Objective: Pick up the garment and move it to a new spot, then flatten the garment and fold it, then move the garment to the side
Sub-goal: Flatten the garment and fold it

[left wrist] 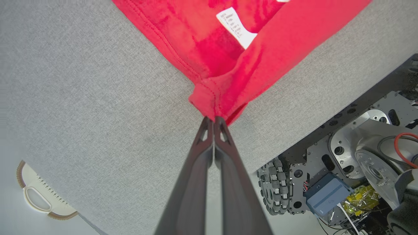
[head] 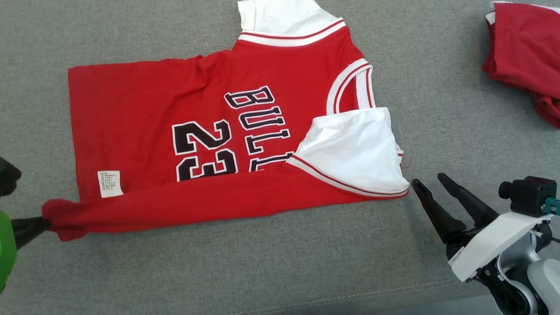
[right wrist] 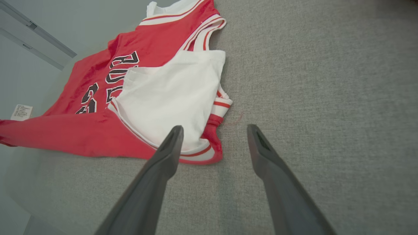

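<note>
Pinching garment (left wrist: pixel 202 42) — left hand (left wrist: pixel 214 118), wheel (left wrist: pixel 276 186) nearby

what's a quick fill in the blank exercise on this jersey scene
1. The left end effector is ____ on a corner of the jersey.
2. The right end effector is ____, holding nothing.
3. The number printed on the jersey is ____.
4. The jersey lies on a ____ cloth surface.
Missing words: shut; open; 23; grey
</note>
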`<state>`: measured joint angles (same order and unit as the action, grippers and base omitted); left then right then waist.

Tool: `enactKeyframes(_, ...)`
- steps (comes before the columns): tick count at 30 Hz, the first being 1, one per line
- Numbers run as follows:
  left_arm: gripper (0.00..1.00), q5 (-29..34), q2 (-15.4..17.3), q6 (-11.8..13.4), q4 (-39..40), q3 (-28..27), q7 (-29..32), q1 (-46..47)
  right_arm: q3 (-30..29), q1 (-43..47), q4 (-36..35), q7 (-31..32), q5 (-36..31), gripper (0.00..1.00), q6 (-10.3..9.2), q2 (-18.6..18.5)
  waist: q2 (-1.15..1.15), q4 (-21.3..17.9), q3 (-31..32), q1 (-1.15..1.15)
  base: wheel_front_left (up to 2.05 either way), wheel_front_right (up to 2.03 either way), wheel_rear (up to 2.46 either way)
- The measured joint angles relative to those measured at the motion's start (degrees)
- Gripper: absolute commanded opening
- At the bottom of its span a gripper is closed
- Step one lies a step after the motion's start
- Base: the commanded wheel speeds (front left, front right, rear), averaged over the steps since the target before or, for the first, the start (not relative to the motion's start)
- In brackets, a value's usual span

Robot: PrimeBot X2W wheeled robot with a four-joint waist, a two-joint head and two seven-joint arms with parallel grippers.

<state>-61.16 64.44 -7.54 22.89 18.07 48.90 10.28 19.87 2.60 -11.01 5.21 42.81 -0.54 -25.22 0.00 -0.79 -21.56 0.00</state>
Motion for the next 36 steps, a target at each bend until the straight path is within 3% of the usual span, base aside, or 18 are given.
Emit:
enactKeyframes(4,0.00,-0.36,1.53,0.00,-0.14,0.31,0.07,1.09,0.55,-1.11,-0.02,0.37,-0.10,1.00,0.02,0.04,0.00,-0.02,-0.91,0.00,0.00,0.00,0.00)
enactKeyframes(8,0.00,-1.74,0.82,0.00,-0.35,2.85,-0.41,0.96,0.59,-1.34,-0.01,0.37,-0.11,1.00,0.02,0.19,0.00,-0.12,-1.82,0.00,0.00,0.00,0.00)
enactKeyframes(11,0.14,-1.69,-0.15,0.00,-0.98,3.80,-1.62,0.93,0.55,-1.40,-0.01,0.37,-0.13,1.00,0.01,0.18,0.00,-0.08,-2.39,0.00,0.00,0.00,0.00)
enactKeyframes(13,0.57,-1.00,-0.64,0.00,-2.48,3.97,-2.91,0.96,0.49,-1.71,0.12,0.37,-0.31,1.00,0.02,0.13,0.00,0.02,-2.64,0.00,0.00,0.00,0.00)
enactKeyframes(14,0.91,-0.27,-0.64,0.00,-3.21,3.98,-3.43,0.97,0.43,-1.98,0.16,0.37,-0.53,1.00,0.01,0.11,0.00,0.06,-2.69,0.00,0.00,0.00,0.00)
enactKeyframes(15,1.00,0.65,-0.63,0.00,-3.91,3.99,-3.63,0.98,0.30,-2.25,0.19,0.37,-0.53,1.00,0.01,0.11,0.00,0.10,-2.72,0.00,0.00,0.00,0.00)
enactKeyframes(26,1.00,4.24,-4.65,0.93,-13.14,0.60,-10.28,1.33,-0.77,-2.42,0.49,0.35,-0.62,1.00,-0.07,-0.40,0.00,1.36,-1.40,0.00,0.00,0.00,0.00)
enactKeyframes(27,1.00,3.82,-5.60,1.93,-13.57,-0.57,-11.68,1.38,-0.69,-2.43,0.51,0.35,-0.63,1.00,-0.07,-0.41,0.00,1.44,-1.22,0.00,0.00,0.00,0.00)
enactKeyframes(28,1.00,1.56,-8.64,3.96,-14.29,-2.90,-14.59,1.52,-0.41,-2.31,0.42,0.36,-0.74,1.00,-0.07,-0.38,0.00,1.50,-0.80,0.00,0.00,0.00,0.00)
enactKeyframes(29,1.00,1.56,-8.64,3.96,-14.29,-2.90,-14.59,1.52,-0.41,-2.31,0.42,0.36,-0.74,1.00,-0.07,-0.38,0.00,1.50,-0.80,0.00,0.00,0.00,0.00)
enactKeyframes(36,1.00,-0.26,-17.81,8.67,-13.29,-4.75,-22.50,-0.74,-0.29,-0.25,0.27,0.36,-0.77,1.00,-0.60,-0.46,0.00,2.25,0.62,0.00,0.00,0.00,0.00)
